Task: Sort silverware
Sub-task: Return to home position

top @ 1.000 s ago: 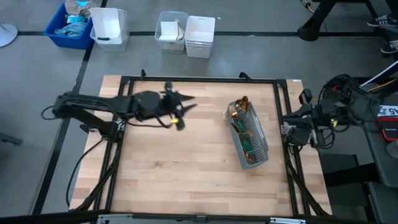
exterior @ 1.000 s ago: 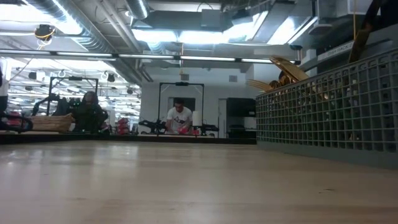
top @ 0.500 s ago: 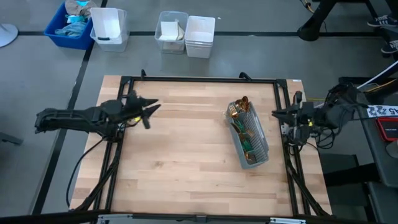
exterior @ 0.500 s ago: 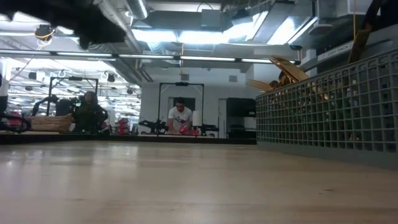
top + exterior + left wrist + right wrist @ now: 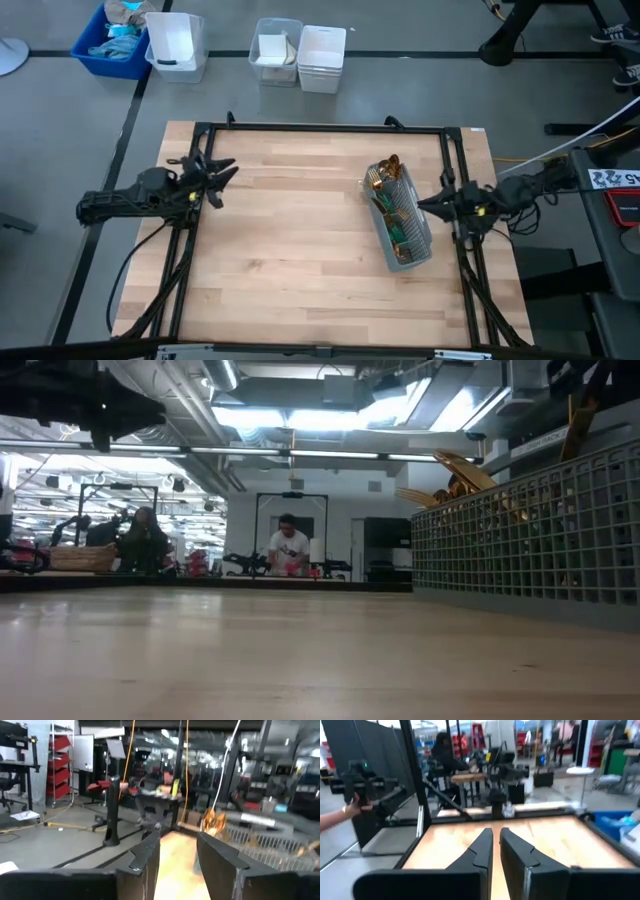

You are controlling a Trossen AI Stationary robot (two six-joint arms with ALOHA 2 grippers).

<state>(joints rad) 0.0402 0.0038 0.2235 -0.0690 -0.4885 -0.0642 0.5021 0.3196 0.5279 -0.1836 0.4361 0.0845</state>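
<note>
The silverware (image 5: 392,205) stands in a grey mesh caddy (image 5: 407,232) on the right half of the table, gold heads (image 5: 385,174) sticking up at its far end and teal handles inside. The low view shows the caddy (image 5: 530,530) at right with gold heads (image 5: 458,470) above its rim. My left gripper (image 5: 216,178) hovers open at the table's left edge, pointing right; its wrist view shows the caddy (image 5: 272,847) ahead at right, beyond the right finger. My right gripper (image 5: 422,204) hovers just right of the caddy, pointing left, its fingers (image 5: 482,847) nearly together.
Black frame rails (image 5: 320,128) run round the wooden table top (image 5: 290,260). Beyond the far edge stand a blue bin (image 5: 112,40) and white bins (image 5: 300,50). A person's hand (image 5: 345,812) and other people (image 5: 288,550) show in the room beyond.
My left gripper has drawn back from the middle of the table toward the left edge. My right arm has come down at the right edge, a little nearer the caddy, and now points at it. The caddy and silverware have stayed put.
</note>
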